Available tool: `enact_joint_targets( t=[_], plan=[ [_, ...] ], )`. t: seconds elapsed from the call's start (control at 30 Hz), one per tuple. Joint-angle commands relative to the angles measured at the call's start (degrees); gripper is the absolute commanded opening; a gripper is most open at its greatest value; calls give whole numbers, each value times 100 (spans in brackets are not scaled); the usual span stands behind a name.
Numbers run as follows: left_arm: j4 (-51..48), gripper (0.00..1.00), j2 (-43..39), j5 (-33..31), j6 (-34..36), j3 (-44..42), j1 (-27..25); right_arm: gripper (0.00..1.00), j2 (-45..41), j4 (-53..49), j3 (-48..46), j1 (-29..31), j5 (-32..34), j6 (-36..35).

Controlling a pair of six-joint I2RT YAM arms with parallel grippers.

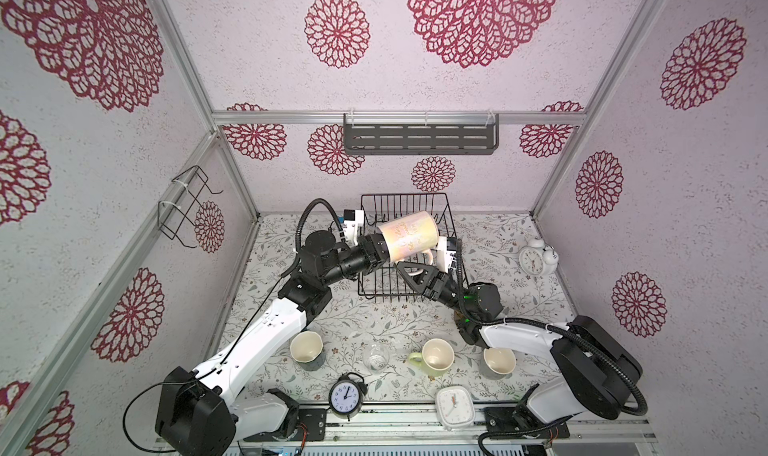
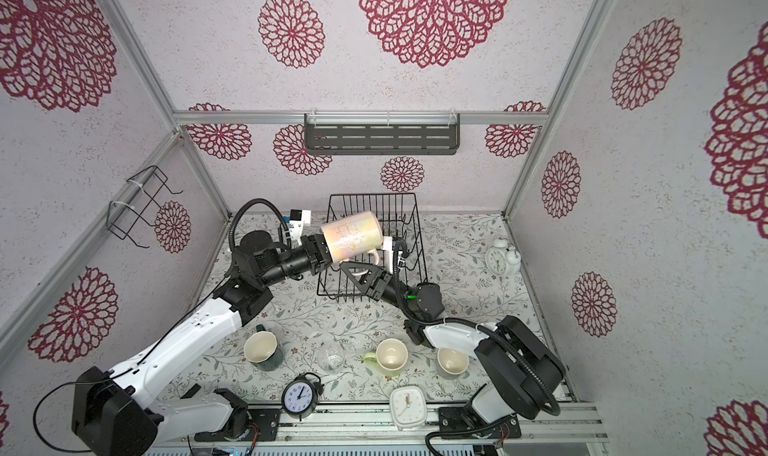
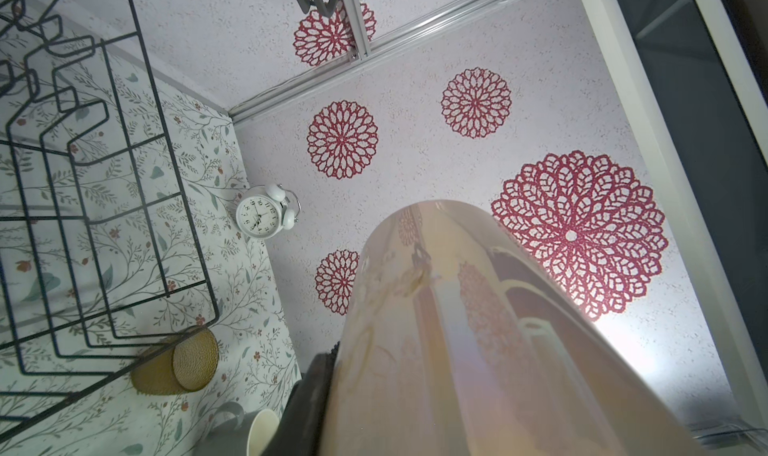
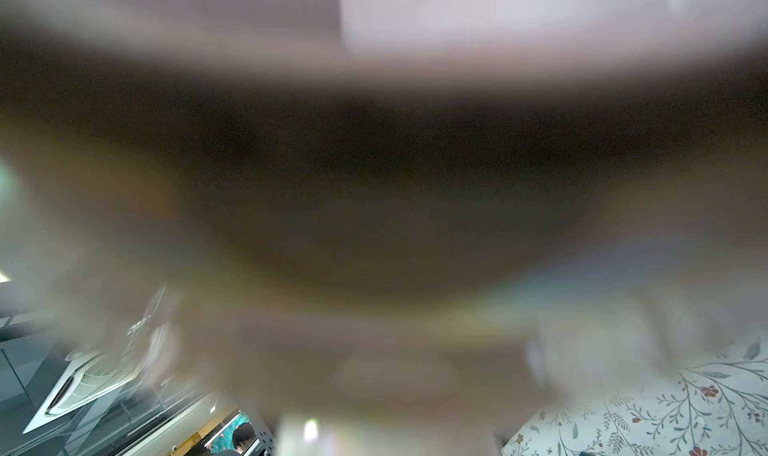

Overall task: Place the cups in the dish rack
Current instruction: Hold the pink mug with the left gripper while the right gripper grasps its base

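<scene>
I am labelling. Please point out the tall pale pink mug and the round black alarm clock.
Tall pale pink mug (image 1: 409, 235): in a top view, its side wall.
Round black alarm clock (image 1: 345, 395): in a top view, its dial.

The tall mug (image 1: 409, 235) is pale pink with a pearly sheen and gold lettering, the dish rack (image 1: 399, 206) is black wire, and the tumbler (image 3: 178, 366) is amber. The counter (image 1: 365, 321) is white with grey-green sprigs and small red flowers; the yellow-green mug (image 1: 434, 356) and the dark teal mug (image 1: 306, 350) are cream inside. The walls (image 1: 270, 59) are pale with crimson lacy rosettes
</scene>
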Motion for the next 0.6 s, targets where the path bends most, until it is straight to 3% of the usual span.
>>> enact_joint_targets(
  t=[0.0, 0.07, 0.2, 0.43, 0.57],
  plan=[
    [390, 31, -192, 209, -65, -19, -85, 5, -111, 680, 285, -7, 119, -225],
    [337, 34, -207, 221, -8, -10, -68, 0, -107, 640, 284, -33, 113, -242],
    [119, 54, -261, 151, 102, -21, -16, 0, -64, 662, 267, -50, 160, -218],
    [-191, 59, -384, 71, 293, -146, 165, 0, 16, 567, 304, -117, 176, -256],
    [-301, 71, -454, 67, 333, -301, 327, 0, 78, 418, 353, -243, 147, -359]
  ],
)
